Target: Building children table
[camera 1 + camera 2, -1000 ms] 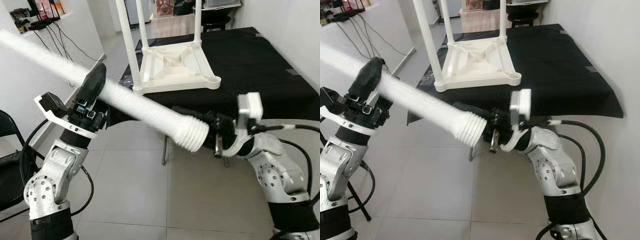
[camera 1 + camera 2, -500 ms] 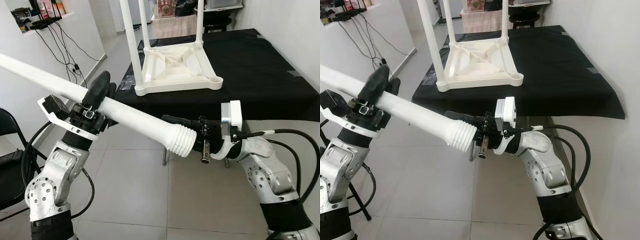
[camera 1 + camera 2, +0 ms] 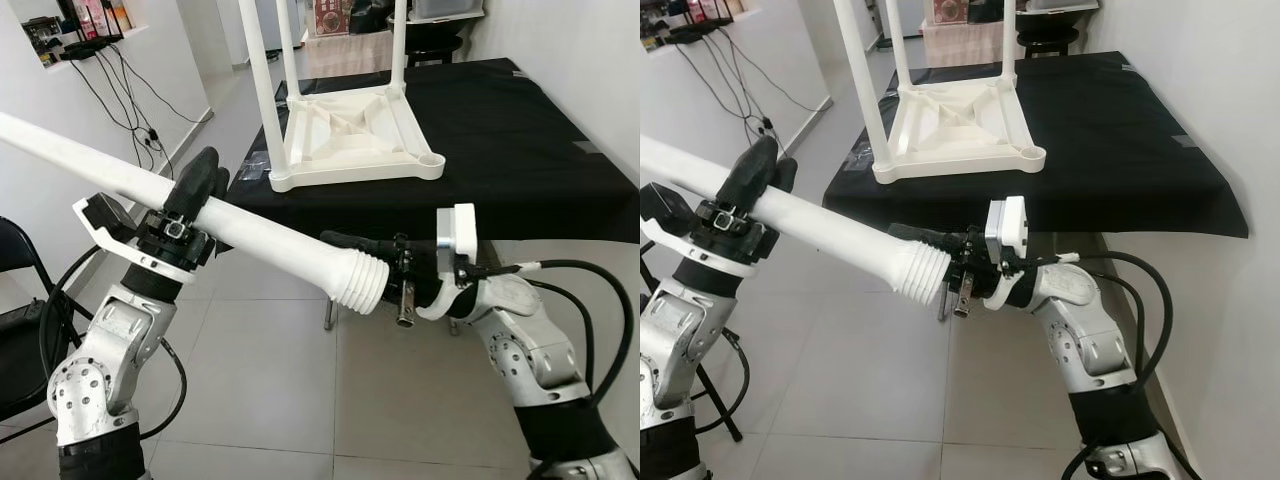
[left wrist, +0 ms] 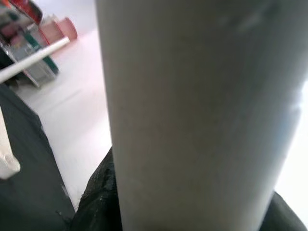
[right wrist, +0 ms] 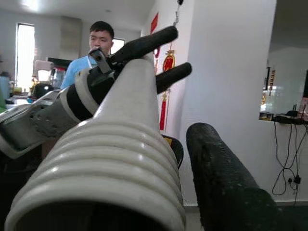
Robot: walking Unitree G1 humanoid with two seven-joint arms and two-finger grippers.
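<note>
So I've got this long white table leg pinched in my left gripper around mid-shaft, the threaded ribbed end pointing toward 4 o'clock from my grip and the far end sticking way out toward 10 o'clock. It looks like hollow plastic, so I'd guess light and stiff, but the smooth tube could spin or slide in my fingers, and that long overhang gives it leverage. My right gripper sits right at the ribbed collar with its fingers spread, one lying alongside the threads; I'd close just behind the ribs, not on them. The upturned tabletop sits at 12 o'clock on the black table, near its front edge, its empty corner socket nearest me. Open floor below, but the wall at 9 o'clock is close to the leg's tail.
</note>
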